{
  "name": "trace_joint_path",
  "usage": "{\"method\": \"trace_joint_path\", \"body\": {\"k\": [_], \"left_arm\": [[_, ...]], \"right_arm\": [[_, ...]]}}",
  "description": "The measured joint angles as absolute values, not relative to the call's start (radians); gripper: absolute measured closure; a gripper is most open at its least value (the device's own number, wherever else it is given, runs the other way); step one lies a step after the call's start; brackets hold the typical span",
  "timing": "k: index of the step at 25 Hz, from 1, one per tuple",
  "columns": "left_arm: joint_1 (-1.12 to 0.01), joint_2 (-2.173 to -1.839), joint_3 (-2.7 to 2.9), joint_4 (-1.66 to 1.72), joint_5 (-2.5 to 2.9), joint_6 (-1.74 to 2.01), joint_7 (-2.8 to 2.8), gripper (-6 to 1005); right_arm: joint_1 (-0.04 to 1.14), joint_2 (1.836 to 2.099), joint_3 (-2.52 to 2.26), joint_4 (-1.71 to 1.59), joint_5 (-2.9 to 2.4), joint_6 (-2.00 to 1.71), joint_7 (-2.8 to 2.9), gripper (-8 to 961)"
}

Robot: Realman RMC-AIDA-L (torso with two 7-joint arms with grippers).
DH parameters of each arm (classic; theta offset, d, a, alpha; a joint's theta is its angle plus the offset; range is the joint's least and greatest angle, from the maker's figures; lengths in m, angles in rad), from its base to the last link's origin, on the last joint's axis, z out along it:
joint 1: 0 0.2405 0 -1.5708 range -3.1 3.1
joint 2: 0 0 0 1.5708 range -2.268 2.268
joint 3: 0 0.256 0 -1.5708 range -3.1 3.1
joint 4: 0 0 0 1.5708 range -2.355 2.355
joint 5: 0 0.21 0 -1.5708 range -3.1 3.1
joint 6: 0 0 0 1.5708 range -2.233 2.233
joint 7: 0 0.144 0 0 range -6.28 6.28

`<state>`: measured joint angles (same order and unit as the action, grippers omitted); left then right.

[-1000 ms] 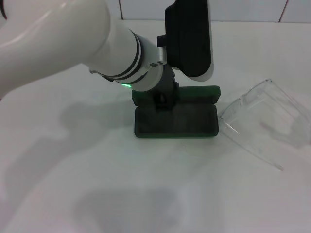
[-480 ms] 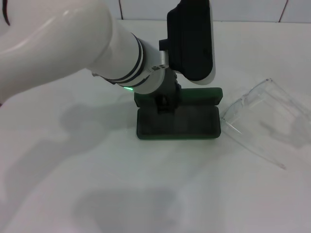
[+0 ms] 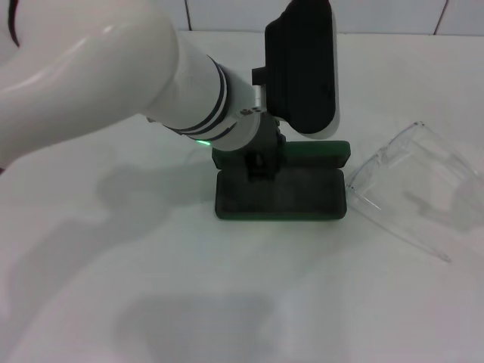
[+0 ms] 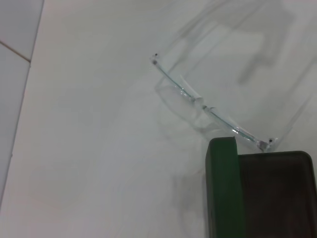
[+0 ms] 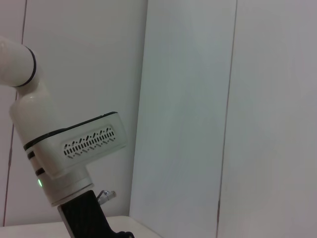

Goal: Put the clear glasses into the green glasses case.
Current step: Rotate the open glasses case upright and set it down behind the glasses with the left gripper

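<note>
Reaching over the green glasses case (image 3: 281, 193), my left gripper (image 3: 259, 161) sits low at the hinge side of the open case, between the tray and the raised lid. Whether its fingers are released or clenched I cannot tell; the wrist housing hides them in the head view, and the left wrist view does not show them at all. My right gripper is not in view; its wrist camera faces a pale panelled wall (image 5: 198, 99) and catches only my left arm farther off.

The case lies open on the desk (image 3: 151, 287), dark interior facing up and holding nothing. The clear glasses (image 3: 412, 189) lie on the desk just beside the case on my right, front edge close to the case corner, arms trailing away from it. The left wrist view confirms this: the lens edge ends next to the green rim.

Step in hand, by my judgement: positioning at the case, glasses not yet picked up. The next move calls for a light grasp on the thin clear frame, a lift, and a placement aligned lengthwise with the tray.

The desk is plain white and matte; a tiled wall (image 3: 378, 15) backs it.
</note>
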<state>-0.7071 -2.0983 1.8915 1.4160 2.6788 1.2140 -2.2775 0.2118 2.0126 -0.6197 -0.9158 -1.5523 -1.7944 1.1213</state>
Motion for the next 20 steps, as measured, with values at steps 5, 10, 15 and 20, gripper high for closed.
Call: {"method": "trace_joint_path", "body": {"k": [5,10,15,20], "left_arm": [[-0.707,-2.098,1.893,1.422,2.679,1.213,-2.275,779],[-0.707,-2.098,1.893,1.427,2.680,1.213,-2.277,777],[-0.707,-2.098,1.890,1.428,2.683,1.213,-2.280,775],[-0.705,-2.098,1.886,1.428,2.683,1.213,-2.282,773]], "right_arm": [[0.211,2.013,-0.605,-0.914,-1.552,-1.803,1.121,93],[0.210,2.013,-0.594,-0.907,-1.552,-1.814,1.121,94],[0.211,2.013,-0.594,-0.907,-1.552,-1.815,1.121,94],[0.212,2.013,-0.594,-0.907,-1.552,-1.815,1.121,94]]}}
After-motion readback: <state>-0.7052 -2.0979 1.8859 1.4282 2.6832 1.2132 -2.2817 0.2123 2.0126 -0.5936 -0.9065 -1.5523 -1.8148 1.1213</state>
